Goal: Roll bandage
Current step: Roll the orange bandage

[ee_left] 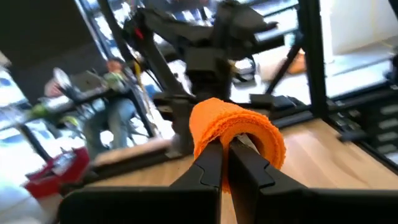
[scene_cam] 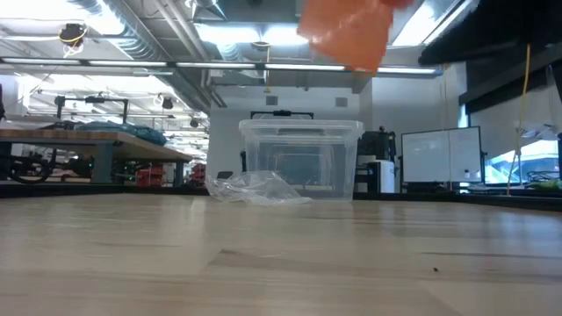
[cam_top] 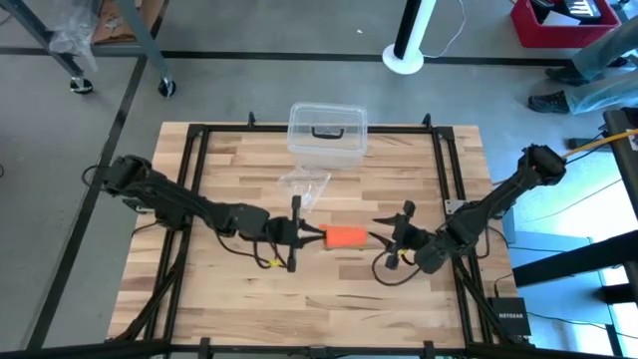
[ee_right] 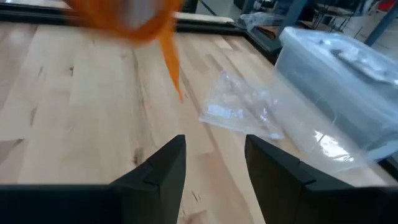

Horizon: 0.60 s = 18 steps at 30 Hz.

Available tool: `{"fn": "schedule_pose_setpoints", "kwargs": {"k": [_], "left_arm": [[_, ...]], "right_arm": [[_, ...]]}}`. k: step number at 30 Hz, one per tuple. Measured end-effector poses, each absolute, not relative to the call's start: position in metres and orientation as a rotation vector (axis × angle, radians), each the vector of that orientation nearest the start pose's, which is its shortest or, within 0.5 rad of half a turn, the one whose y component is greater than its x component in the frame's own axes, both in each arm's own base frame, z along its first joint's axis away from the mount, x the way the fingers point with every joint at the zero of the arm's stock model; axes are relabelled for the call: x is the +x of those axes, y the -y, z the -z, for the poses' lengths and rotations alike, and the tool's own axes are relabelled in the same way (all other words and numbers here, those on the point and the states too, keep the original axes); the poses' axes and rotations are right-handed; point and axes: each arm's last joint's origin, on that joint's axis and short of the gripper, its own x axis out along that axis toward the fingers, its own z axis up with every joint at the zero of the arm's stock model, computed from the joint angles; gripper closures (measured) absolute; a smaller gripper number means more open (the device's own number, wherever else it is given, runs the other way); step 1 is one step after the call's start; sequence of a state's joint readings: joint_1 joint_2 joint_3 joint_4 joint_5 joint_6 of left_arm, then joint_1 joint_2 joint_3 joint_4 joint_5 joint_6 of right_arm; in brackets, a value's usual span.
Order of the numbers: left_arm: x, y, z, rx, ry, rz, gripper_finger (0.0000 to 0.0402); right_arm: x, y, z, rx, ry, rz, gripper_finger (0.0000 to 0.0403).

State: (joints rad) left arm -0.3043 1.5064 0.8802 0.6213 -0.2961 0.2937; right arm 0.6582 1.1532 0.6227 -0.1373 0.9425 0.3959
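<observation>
The bandage (cam_top: 346, 236) is a bright orange roll held above the table's middle, with my left gripper (cam_top: 317, 236) shut on it from the left. The low view shows the bandage (scene_cam: 347, 31) high above the tabletop. A short loose tail (ee_right: 171, 62) hangs below the roll. To the right of the roll my right gripper (cam_top: 387, 239) stands open, pointing toward it with nothing between its fingers (ee_right: 158, 171). A gap remains between those fingers and the roll. My left gripper has its shut fingers (ee_left: 211, 165) at the roll's left end (ee_left: 217, 134), and the orange windings arch over and around the fingertips. The fingers come level from the table's left, along the roll's length. The roll is lifted clear of the table.
A clear plastic box with a dark handle (cam_top: 327, 135) stands at the table's far middle. A crumpled transparent plastic piece (cam_top: 304, 186) lies just in front of it. Bare wood (cam_top: 329, 299) lies toward the near edge. A black frame (cam_top: 199, 140) runs around the table.
</observation>
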Motion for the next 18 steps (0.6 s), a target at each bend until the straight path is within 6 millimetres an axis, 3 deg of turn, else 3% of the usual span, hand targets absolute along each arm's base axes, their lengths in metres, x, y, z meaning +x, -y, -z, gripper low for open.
{"fn": "schedule_pose_setpoints", "kwargs": {"k": [4,9,18], "left_arm": [[0.330,0.096,-0.251,0.254,-0.037,0.011,0.0398],[0.343,0.098,-0.231,0.178,-0.011,-0.012,0.0398],[0.357,0.111,-0.175,-0.024,-0.138,-0.026,0.0398]], "right_arm": [[0.188,-0.118,-0.202,-0.048,-0.389,0.216,0.0236],[0.181,-0.113,-0.181,-0.007,-0.362,0.195,0.0236],[0.178,-0.111,-0.174,-0.020,-0.394,0.156,0.0236]]}}
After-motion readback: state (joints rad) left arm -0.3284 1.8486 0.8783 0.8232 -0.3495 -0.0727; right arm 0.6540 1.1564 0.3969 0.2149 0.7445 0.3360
